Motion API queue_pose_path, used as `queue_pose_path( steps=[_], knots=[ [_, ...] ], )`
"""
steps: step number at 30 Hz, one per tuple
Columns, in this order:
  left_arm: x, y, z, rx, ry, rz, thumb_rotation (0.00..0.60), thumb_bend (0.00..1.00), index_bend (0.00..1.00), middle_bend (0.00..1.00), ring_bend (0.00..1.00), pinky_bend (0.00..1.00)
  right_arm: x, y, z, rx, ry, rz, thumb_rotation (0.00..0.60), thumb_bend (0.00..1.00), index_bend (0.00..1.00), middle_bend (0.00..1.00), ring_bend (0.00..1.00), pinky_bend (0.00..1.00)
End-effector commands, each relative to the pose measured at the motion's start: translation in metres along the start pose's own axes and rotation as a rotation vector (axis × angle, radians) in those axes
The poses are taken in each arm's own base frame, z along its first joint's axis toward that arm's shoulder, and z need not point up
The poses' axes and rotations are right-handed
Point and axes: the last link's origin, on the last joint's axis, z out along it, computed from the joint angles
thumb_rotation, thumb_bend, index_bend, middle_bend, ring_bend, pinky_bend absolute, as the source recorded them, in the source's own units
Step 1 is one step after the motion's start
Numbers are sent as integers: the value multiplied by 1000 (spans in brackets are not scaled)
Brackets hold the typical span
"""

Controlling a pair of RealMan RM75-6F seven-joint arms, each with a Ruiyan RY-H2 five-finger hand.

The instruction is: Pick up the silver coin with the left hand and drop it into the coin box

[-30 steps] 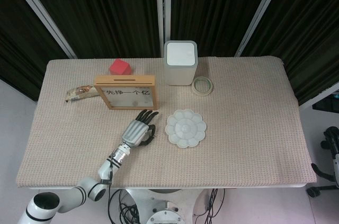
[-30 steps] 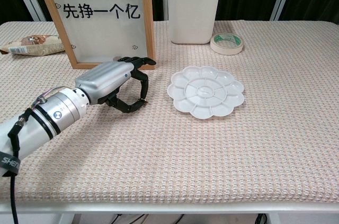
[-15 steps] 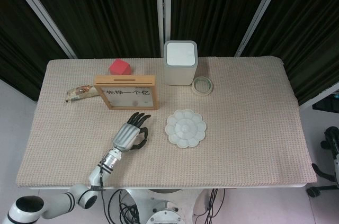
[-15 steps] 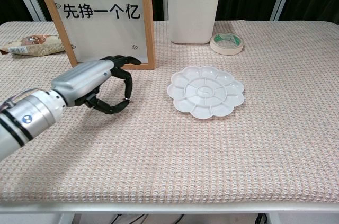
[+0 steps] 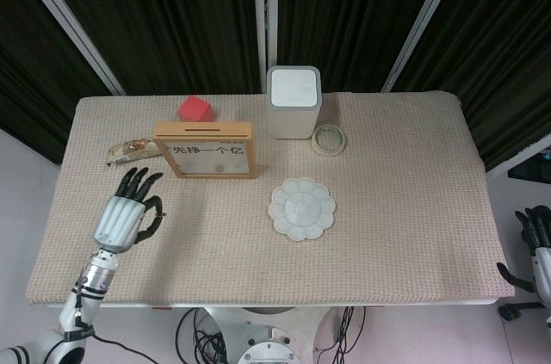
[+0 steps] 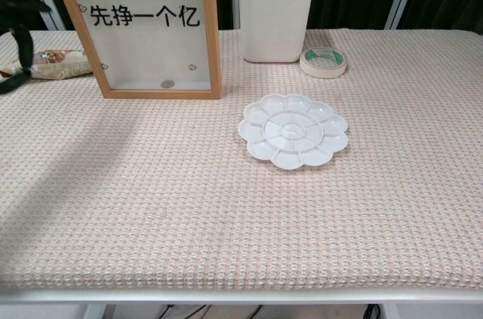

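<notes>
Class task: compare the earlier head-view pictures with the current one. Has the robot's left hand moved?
Yes. The left hand has swung leftward, from beside the white palette to below the snack packet.

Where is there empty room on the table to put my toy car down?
The whole near half of the table in front of the flower-shaped palette is bare, and so is the right side past the tape roll. The back left is crowded: coin box, snack packet, red block and white bin sit close together.
</notes>
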Motion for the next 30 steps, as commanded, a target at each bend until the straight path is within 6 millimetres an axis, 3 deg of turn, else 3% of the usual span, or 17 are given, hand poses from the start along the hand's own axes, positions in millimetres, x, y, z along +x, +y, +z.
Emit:
queue_pose_path(
  steps=[1, 8, 11, 19, 23, 30],
  knots=[
    [54, -7, 19, 30, 108, 1, 600, 417, 614, 118, 0, 64, 1, -3, 0, 9, 5, -1, 600, 176, 0, 0, 0, 0],
    [124, 22, 77, -37, 176, -65, 600, 416, 616, 118, 0, 67, 3, -8, 2, 14, 9, -4, 600, 176, 0, 0, 0, 0],
    [135, 38, 103, -49, 120, -175, 600, 415, 619, 119, 0, 70, 3, -10, 2, 15, 8, -5, 600, 176, 0, 0, 0, 0],
    [129, 62, 166, -44, -12, -222, 600, 415, 619, 119, 0, 70, 2, -11, 2, 18, 0, -2, 600, 176, 0, 0, 0, 0],
    [123, 60, 192, 2, -105, -289, 600, 416, 620, 119, 0, 66, 1, -9, 2, 15, -4, -3, 600, 176, 0, 0, 0, 0],
    [108, 57, 209, 12, -200, -214, 600, 415, 620, 119, 0, 54, 2, -2, 3, -6, -2, 7, 600, 176, 0, 0, 0, 0]
  ],
)
